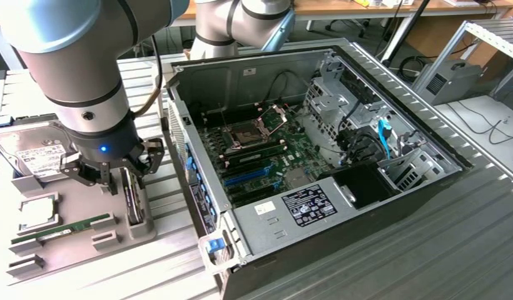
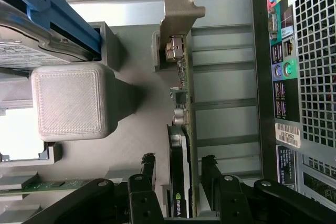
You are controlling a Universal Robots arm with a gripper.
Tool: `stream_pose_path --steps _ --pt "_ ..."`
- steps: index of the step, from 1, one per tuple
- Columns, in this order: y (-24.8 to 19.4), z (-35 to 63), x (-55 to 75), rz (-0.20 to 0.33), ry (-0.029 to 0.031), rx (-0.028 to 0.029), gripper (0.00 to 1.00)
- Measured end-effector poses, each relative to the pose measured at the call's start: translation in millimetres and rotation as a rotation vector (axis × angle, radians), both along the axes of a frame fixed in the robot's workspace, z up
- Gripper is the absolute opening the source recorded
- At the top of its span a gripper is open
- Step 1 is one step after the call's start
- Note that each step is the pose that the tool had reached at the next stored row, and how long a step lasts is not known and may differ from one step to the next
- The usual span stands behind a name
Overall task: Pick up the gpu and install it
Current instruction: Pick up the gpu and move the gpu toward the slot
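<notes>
The tool (image 1: pixel 123 181) hangs at the end of the arm, pointing straight down over the grey holder tray (image 1: pixel 73 219) on the bench (image 1: pixel 156 262). Its jaws stand wide and grip nothing. In the wrist view the two black fingers (image 2: pixel 148 169) sit one on each side of the gpu (image 2: pixel 184 108), with a narrow gap showing between each finger and the card.

The gpu (image 1: pixel 136 197) stands on its long edge in a slot of the tray, directly under the tool and between its fingers. The tool straddles the end of the card away from the silvery-tan bracket (image 2: pixel 178 9), which is at the far end in the wrist view.

Beside the card in that view is a square grey block (image 2: pixel 71 100) of the tray. On the same tray, toward the exterior view's left, lie a hard drive (image 1: pixel 39 153), a processor chip (image 1: pixel 38 209) and a green RAM stick (image 1: pixel 60 230).

Just beside the tray, on the exterior view's right, lies the open computer case (image 1: pixel 323 94), with its motherboard (image 1: pixel 265 156) exposed. The case's rear port panel (image 2: pixel 283 77) runs close alongside the gpu.
</notes>
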State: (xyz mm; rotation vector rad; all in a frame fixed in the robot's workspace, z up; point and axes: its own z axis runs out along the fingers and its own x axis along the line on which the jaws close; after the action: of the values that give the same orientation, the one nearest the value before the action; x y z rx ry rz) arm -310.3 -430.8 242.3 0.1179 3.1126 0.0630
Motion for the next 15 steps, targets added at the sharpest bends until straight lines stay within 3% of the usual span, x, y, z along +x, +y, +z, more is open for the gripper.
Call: stream_pose_path --steps 3,5,7,8,15 --pt "0.0 0.0 0.0 0.0 0.0 0.0 0.47" --pt "0.0 0.0 0.0 0.0 0.0 0.0 0.34" --pt "0.0 0.0 0.0 0.0 0.0001 0.0 0.34" --pt "0.0 0.0 0.0 0.0 0.0001 0.0 0.28" --pt "0.0 0.0 0.2 0.0 0.0 0.0 0.27"
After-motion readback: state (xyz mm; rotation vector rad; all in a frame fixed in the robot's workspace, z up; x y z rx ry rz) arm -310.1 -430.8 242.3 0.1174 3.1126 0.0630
